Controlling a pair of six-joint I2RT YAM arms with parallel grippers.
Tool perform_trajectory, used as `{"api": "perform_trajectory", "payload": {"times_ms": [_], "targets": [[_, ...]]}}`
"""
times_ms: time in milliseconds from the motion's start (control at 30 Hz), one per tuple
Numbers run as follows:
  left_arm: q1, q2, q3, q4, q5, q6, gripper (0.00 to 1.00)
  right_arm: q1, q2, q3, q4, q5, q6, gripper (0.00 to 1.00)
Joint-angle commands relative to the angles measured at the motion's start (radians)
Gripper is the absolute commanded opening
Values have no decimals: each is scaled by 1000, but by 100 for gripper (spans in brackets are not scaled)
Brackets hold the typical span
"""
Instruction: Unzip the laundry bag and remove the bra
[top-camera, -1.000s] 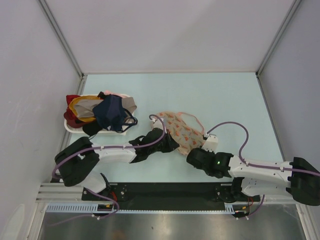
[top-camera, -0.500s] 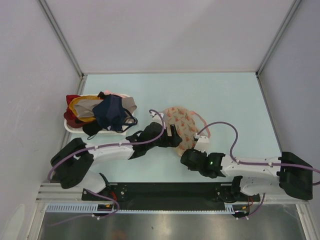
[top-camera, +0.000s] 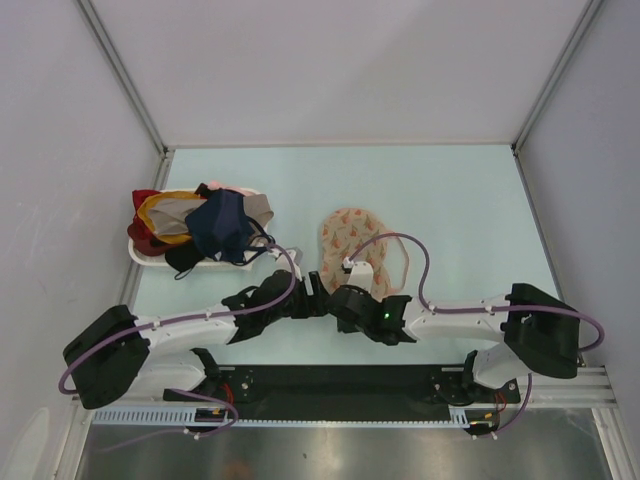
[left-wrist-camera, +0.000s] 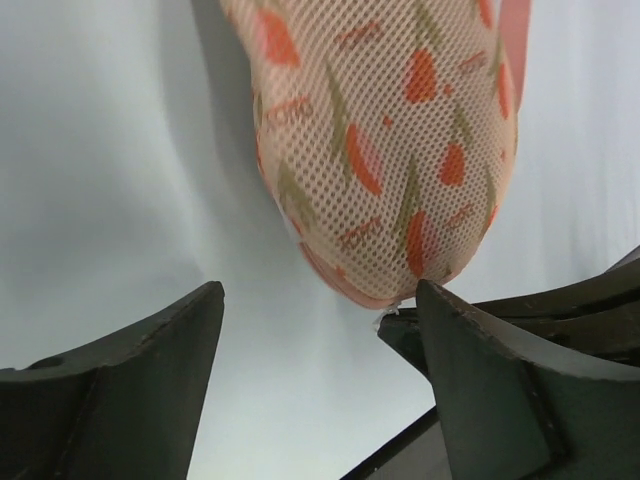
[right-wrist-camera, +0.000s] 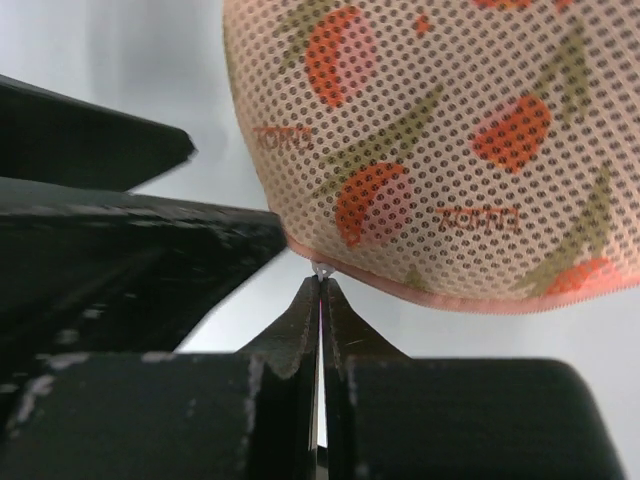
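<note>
Laundry bag (top-camera: 352, 245): flat on the table (top-camera: 460, 200), about the middle, just beyond both grippers and well apart from the pile of clothes (top-camera: 205, 228) at the far left. Long axis pointing away from the arm bases, leaning slightly; near end narrow and rounded. No opening to see along the pink rim.

Meeting at this near end: right gripper (right-wrist-camera: 320, 285) coming from the right, left gripper (left-wrist-camera: 320, 292) from the left. Right fingers pressed tight together, with a tiny silver tab (right-wrist-camera: 322, 268) at their tips, touching the rim. Probably the zip pull, so most likely clamped on it. Left fingers spread wide, holding nothing, the bag's end just in front of the gap and not between the pads.

Both about equally near, but only the right one in contact. Likely needed next: to draw the tab along the curved rim toward the far end, and to pin the mesh with the left, otherwise the whole bag may slide along.
</note>
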Motion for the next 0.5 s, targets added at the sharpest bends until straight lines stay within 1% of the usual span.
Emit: {"api": "perform_trajectory", "payload": {"times_ms": [0,167,300,433,467], "targets": [[-5,-33,-21,37,14,-63,78,13,29,53,90,-24,-47,0],[-7,-27,-29,49,-3,-79,71,15,48,67,98,-31,-59,0],[-7,-6,-32,72,-15,-90,61,15,45,70,99,-36,-60,0],[-7,17,-32,91,-26,-105,55,16,37,64,99,-34,-60,0],[-7,22,-32,100,-28,-108,51,18,35,66,98,-33,-60,0]]}}
